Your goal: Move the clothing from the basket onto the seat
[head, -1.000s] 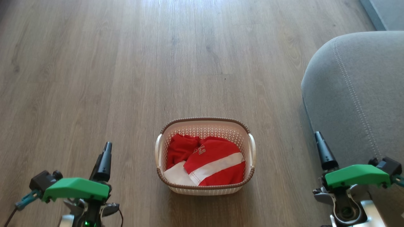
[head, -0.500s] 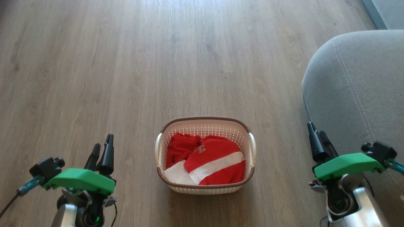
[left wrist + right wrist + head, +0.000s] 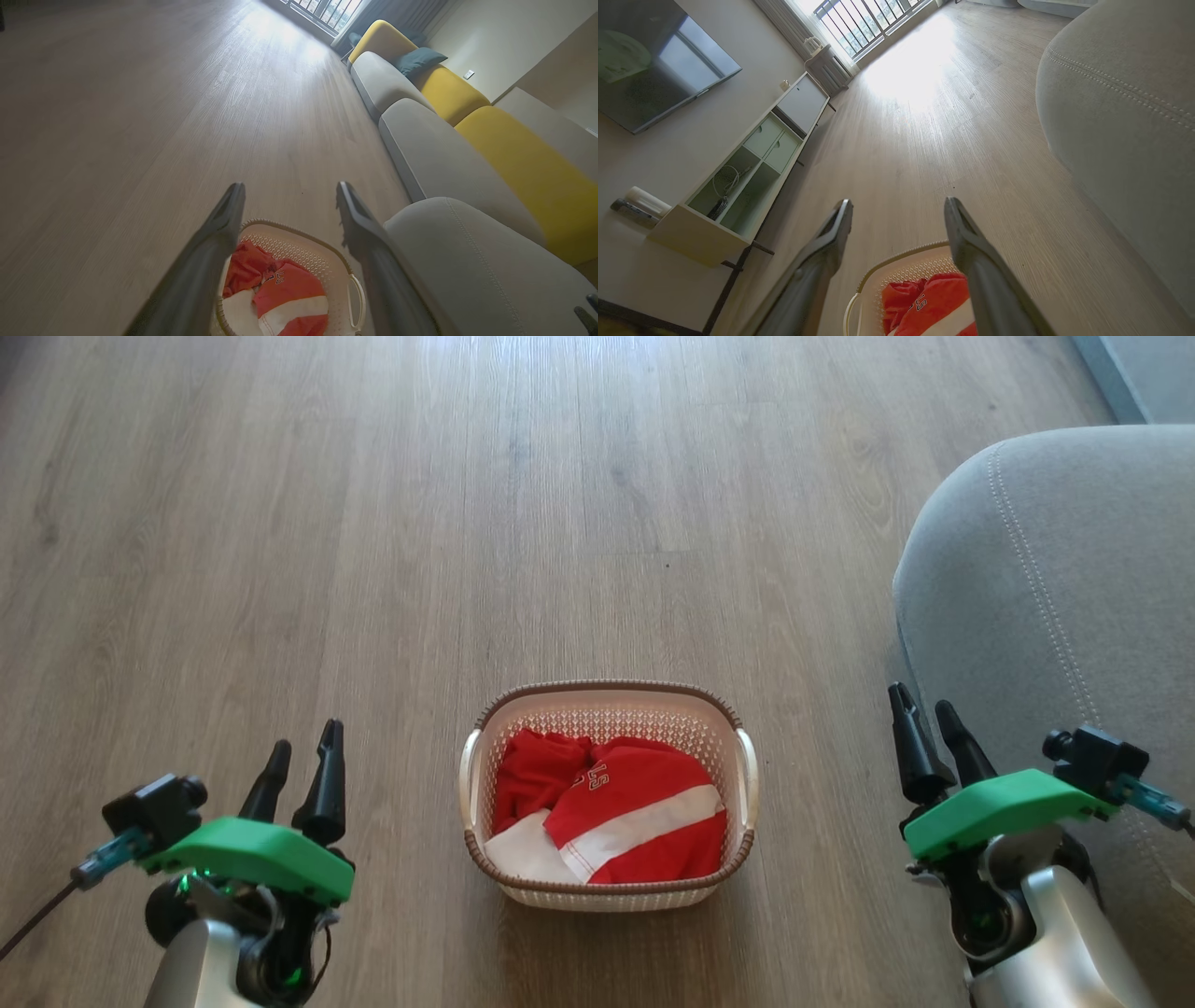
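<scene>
The cream basket (image 3: 607, 702) with its brown braided rim stands on the wood floor, centre of the head view. Inside lies the clothing (image 3: 616, 821): a red garment with a white band and lettering over a white piece (image 3: 518, 854). The grey seat (image 3: 1074, 588) with double stitching rises at the right. My left gripper (image 3: 303, 737) hovers open to the basket's left, nothing between its fingers. My right gripper (image 3: 922, 702) is open too, between basket and seat. The left wrist view has the basket (image 3: 299, 245), clothing (image 3: 280, 298) and seat (image 3: 476, 261); the right wrist view has the basket (image 3: 906, 266), clothing (image 3: 934, 303) and seat (image 3: 1120, 102).
A long grey and yellow sofa (image 3: 448, 121) with a teal pillow (image 3: 416, 60) runs beyond the seat. A white low cabinet (image 3: 752, 163) and a wall screen (image 3: 649, 56) line the opposite wall. Open wood floor (image 3: 467, 523) stretches ahead of the basket.
Both arms have risen and turned, so each gripper's two fingers now show apart; the right gripper shifted left, away from the seat. Basket and clothing have not moved.
</scene>
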You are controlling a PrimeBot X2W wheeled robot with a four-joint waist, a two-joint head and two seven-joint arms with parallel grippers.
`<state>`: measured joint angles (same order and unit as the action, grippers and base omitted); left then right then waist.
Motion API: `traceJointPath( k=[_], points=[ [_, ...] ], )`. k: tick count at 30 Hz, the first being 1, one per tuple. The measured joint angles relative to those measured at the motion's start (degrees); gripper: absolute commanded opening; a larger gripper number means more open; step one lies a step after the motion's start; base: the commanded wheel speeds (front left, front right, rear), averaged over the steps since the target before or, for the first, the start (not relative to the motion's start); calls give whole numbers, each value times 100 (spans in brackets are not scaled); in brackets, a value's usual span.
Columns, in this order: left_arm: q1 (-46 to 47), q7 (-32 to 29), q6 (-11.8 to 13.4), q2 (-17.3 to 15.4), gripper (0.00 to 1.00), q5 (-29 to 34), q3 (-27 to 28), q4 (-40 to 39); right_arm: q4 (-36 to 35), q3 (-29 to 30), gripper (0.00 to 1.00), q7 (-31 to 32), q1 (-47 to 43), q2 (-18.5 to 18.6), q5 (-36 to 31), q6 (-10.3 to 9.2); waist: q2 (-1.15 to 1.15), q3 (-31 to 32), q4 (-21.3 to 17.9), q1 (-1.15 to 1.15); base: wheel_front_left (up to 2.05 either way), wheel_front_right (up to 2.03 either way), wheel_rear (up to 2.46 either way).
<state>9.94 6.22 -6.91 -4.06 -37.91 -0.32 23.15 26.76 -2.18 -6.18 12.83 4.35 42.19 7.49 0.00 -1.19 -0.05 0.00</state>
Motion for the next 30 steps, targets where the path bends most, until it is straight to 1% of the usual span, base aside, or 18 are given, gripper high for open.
traceJointPath(
  k=[7,16,30],
  points=[
    [129,125,-4,-5,100,520,-25,12,67,-30,100,-124,142,26,-480,0,0,2,6,0,0,0,0],
    [270,272,-5,-19,100,1028,-123,119,155,-67,100,-252,266,43,-1040,0,0,-25,7,0,0,0,0],
    [466,481,-48,-25,100,1836,-60,242,259,-51,100,-494,503,57,-1919,0,0,-63,23,0,0,0,0]
  ],
)
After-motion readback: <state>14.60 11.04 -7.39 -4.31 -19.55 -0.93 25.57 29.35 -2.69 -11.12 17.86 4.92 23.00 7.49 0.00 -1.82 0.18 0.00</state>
